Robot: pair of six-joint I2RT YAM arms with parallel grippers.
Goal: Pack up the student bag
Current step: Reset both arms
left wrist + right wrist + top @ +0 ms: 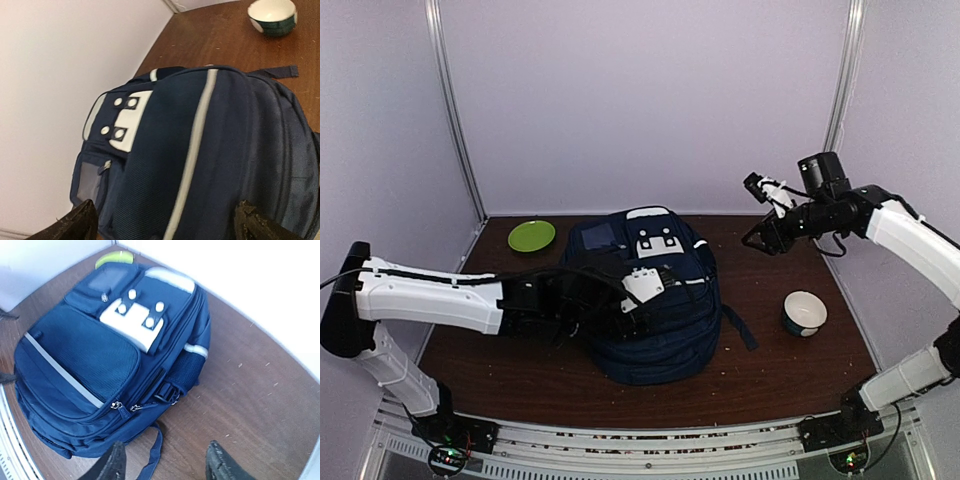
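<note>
Left pincer (164, 209) is hanging wide open, empty, above the student bag (240, 140) lying flat on the desk (770, 360), right pincer (165, 447) gaping empty nearby; soft and floppy, it is likely needing a hold at zipper pulls (116, 405) or strap (156, 445).

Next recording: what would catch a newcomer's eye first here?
The navy student bag fills mid-table, front side up. The left end effector hangs open over it; the right end effector, also open, is raised to its right. A green plate sits far-left, a white bowl right.
</note>
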